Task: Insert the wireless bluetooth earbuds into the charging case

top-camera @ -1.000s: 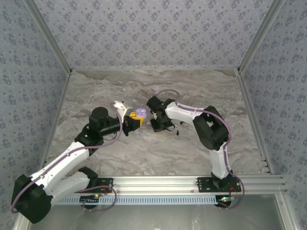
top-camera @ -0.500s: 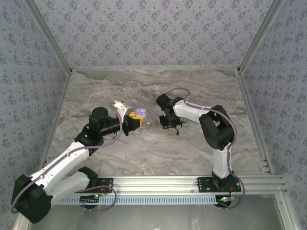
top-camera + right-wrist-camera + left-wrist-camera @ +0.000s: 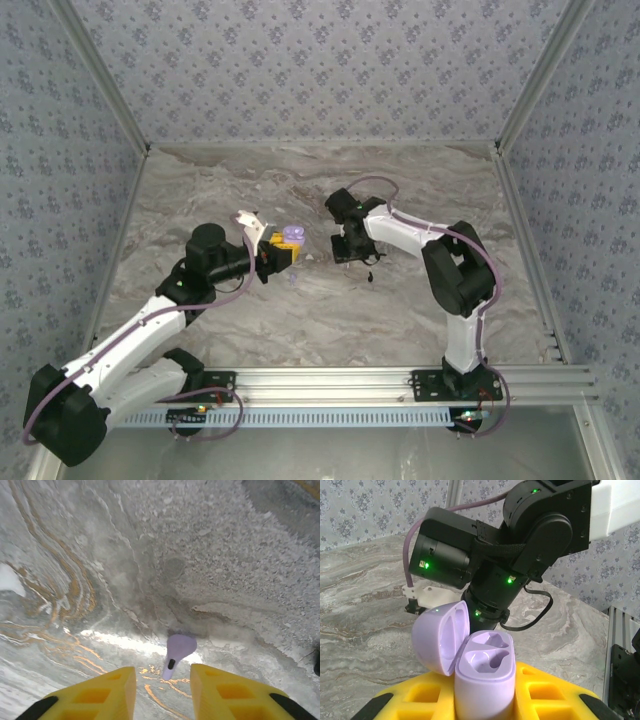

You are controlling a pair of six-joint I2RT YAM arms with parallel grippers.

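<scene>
Jaws on the right gripper (image 3: 162,674) are hanging parted over a lilac earbud (image 3: 179,647) on the table (image 3: 100,555); the left gripper (image 3: 282,252) is clamping the open charging case (image 3: 484,672). Pickup seems to be starting, needing a centred descent.

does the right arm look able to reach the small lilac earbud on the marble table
Probably yes: the small lilac earbud lies uncovered just ahead of the right claw, whose jaws stand apart.
</scene>
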